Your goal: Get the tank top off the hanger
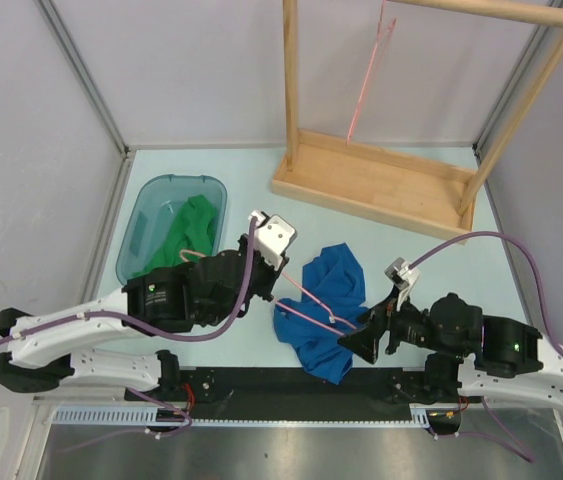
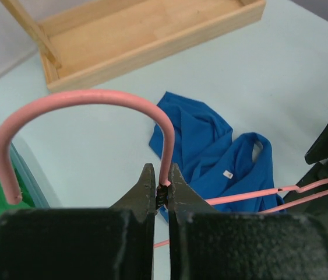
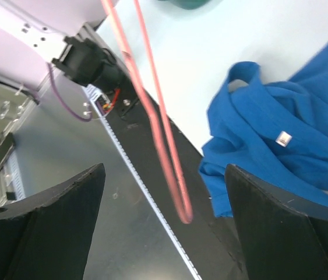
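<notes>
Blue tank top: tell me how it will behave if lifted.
Probably floppy: the blue tank top lies crumpled in folds. Likely light, being thin cloth. It may snag the pink hanger above it.

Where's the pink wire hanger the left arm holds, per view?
Top external: pink wire hanger lower centre, held above the blue tank top.
Left wrist: hook arching upper left, pinched by the shut left fingers.
Right wrist: running down the centre, between the open right fingers.
Shared landmark: the tank top.
</notes>
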Tool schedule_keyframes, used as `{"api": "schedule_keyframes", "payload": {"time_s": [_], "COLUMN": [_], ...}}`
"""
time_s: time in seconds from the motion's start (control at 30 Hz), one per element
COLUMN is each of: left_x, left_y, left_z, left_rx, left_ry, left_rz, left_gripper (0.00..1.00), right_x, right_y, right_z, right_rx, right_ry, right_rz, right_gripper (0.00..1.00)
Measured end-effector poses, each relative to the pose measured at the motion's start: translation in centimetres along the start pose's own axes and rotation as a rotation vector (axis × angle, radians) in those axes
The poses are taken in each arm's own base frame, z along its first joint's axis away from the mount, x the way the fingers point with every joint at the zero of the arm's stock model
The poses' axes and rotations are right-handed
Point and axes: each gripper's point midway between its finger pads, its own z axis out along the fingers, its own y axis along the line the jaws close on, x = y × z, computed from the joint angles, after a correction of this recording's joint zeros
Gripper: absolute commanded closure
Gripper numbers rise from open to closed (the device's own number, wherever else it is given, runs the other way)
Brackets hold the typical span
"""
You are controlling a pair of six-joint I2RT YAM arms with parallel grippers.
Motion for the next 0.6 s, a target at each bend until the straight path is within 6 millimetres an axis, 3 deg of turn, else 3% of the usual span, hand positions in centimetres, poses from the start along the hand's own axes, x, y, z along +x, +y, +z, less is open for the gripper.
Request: {"api": "schedule_keyframes", "payload": {"time_s": [0.13, 0.23, 0.33, 0.37, 0.43, 0.47, 0.53, 0.57, 0.6], "left_x": [1.1, 1.0, 0.0, -0.4, -1.0, -1.1, -1.0, -0.9, -0.9], "left_y": [0.3, 0.4, 0.4, 0.3, 0.2, 0.2, 0.3, 0.5, 0.5], "left_z": [-0.4, -0.7, -1.1, -1.2, -1.3, -1.2, -0.8, -0.6, -0.3], "left_rx": [-0.01, -0.007, 0.007, 0.012, 0.021, 0.024, 0.014, 0.007, 0.007], "left_ry": [0.042, 0.049, 0.04, 0.033, 0.024, 0.025, 0.037, 0.042, 0.048], "left_rz": [-0.037, -0.052, -0.072, -0.082, -0.094, -0.093, -0.094, -0.093, -0.097], "left_gripper": [1.0, 1.0, 1.0, 1.0, 1.0, 0.83, 0.6, 0.41, 0.33], "right_x": [0.0, 0.3, 0.5, 0.6, 0.8, 0.8, 0.8, 0.8, 0.7], "right_y": [0.9, 1.1, 1.1, 1.1, 1.0, 1.0, 1.9, 2.0, 1.8], "right_z": [0.5, 1.4, 2.0, 2.2, 2.4, 2.5, 2.3, 2.3, 2.3], "right_rx": [-0.039, -0.035, -0.03, -0.031, -0.029, -0.034, -0.078, -0.082, -0.071], "right_ry": [0.012, 0.035, 0.047, 0.047, 0.048, 0.048, 0.05, 0.05, 0.042], "right_rz": [-0.01, -0.019, -0.029, -0.03, -0.026, -0.039, -0.052, -0.052, -0.048], "right_gripper": [0.22, 0.37, 0.62, 0.82, 1.0, 1.0, 1.0, 1.0, 1.0]}}
